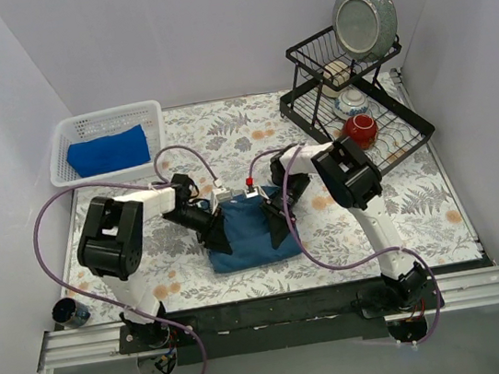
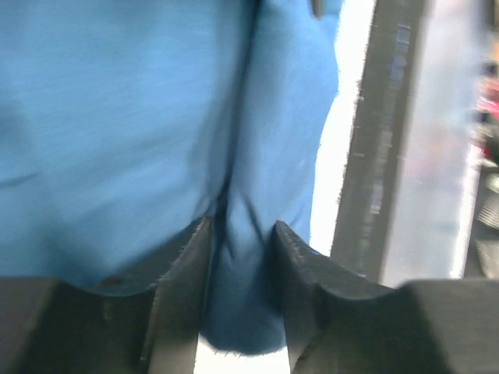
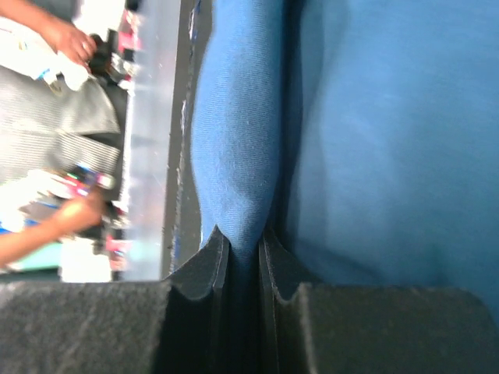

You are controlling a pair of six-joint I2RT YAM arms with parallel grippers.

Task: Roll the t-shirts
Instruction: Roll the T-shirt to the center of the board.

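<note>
A dusky dark-blue t-shirt (image 1: 249, 235) lies folded into a rough rectangle on the table centre. My left gripper (image 1: 220, 236) is at its left edge, partly open around a fold of the cloth (image 2: 242, 257). My right gripper (image 1: 279, 224) is at its right edge, shut tight on a fold of the same shirt (image 3: 238, 179). A brighter royal-blue t-shirt (image 1: 108, 151) lies as a compact bundle in the white basket (image 1: 70, 130) at the far left.
A black dish rack (image 1: 312, 104) at the far right holds a plate (image 1: 363, 17), a red bowl (image 1: 360, 129) and small bowls. A small dark cup (image 1: 68, 313) stands near the front left edge. The table has a floral cloth (image 1: 402, 212).
</note>
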